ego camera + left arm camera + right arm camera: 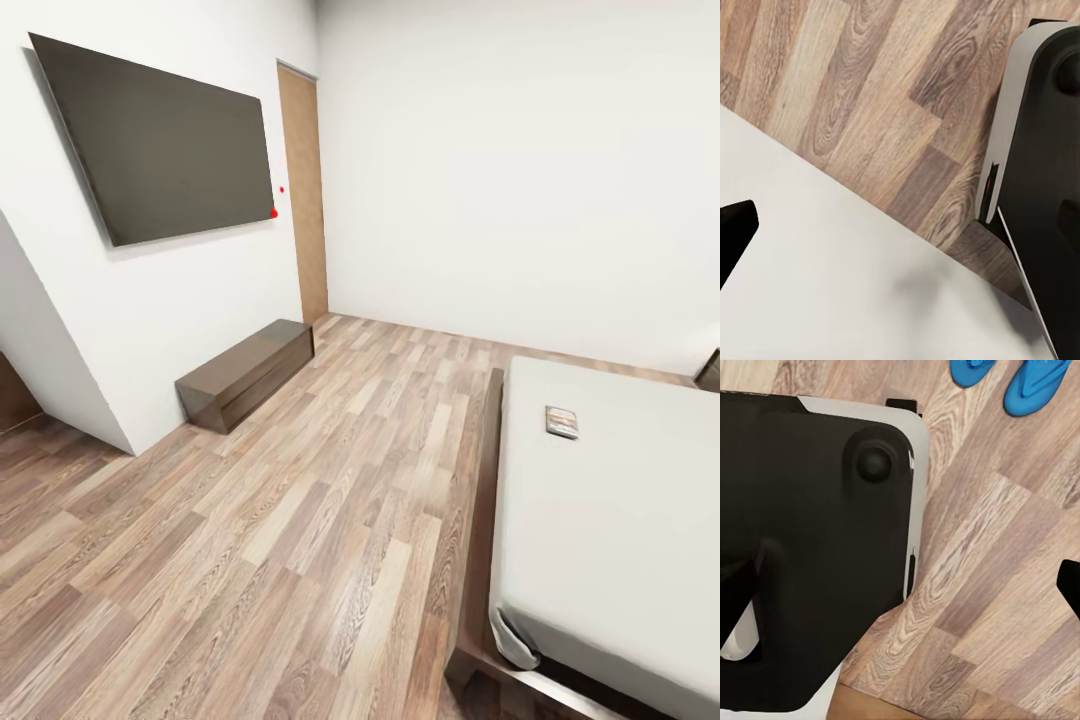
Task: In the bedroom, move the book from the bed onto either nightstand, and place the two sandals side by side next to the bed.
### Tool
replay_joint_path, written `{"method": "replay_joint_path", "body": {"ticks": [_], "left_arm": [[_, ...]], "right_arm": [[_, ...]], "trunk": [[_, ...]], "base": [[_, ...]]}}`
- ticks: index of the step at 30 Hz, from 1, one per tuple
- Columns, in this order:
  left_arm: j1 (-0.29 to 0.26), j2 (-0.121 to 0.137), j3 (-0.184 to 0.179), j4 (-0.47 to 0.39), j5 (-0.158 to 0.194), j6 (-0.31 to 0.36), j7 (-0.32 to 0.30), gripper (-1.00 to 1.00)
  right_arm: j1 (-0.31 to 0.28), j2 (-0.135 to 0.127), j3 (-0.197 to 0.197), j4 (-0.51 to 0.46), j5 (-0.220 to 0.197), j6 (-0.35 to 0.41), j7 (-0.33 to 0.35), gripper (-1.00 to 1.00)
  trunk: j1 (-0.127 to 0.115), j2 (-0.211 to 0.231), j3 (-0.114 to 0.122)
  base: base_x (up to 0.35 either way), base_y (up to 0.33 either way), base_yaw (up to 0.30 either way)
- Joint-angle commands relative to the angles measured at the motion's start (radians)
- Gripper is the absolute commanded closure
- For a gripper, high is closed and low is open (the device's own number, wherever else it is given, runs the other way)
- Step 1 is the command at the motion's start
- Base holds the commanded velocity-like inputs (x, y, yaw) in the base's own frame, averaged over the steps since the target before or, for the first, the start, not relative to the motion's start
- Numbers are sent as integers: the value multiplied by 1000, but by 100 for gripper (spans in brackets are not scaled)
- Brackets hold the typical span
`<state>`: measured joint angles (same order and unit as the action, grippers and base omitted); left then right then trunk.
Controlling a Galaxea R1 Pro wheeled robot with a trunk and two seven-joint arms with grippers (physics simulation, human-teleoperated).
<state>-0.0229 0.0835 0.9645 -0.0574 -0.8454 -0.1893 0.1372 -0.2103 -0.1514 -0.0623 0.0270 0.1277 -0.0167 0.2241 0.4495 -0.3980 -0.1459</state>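
The book (561, 421), small and dark with a photo cover, lies flat on the bed's pale mattress (610, 520) at the right of the head view. A dark corner of a nightstand (710, 370) peeks in beyond the bed. In the right wrist view, two bright blue sandals (971, 371) (1035, 386) lie close together on the wood floor, cut off by the frame edge. My right gripper (902, 585) hangs open over my own black base, fingertips wide apart. My left gripper (900, 225) is open too, with nothing between its fingers.
A low dark wooden bench (248, 372) stands along the left wall under a large wall-mounted screen (165, 140). A brown wood panel (304, 195) sits in the far corner. Wood-plank floor (300, 520) stretches between bench and bed. My base (810, 547) is under both wrists.
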Motion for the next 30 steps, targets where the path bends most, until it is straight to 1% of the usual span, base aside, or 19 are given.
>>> {"method": "replay_joint_path", "body": {"ticks": [1, 15, 30], "left_arm": [[-1, 0, 7, 2, -11, -4, 6, -100], [-1, -4, 7, 2, -11, -4, 6, -100], [-1, -7, 7, 2, -11, -4, 7, -100]], "right_arm": [[-1, 0, -7, 2, 10, -2, 2, -100], [-1, 1, -7, 2, 10, -2, 2, -100], [-1, 1, -7, 2, 10, -2, 1, -100]], "trunk": [[1, -2, -2], [1, -2, -5], [1, -2, -6]], "base": [[0, 0, 134], [0, 0, 184], [0, 0, 259]]}}
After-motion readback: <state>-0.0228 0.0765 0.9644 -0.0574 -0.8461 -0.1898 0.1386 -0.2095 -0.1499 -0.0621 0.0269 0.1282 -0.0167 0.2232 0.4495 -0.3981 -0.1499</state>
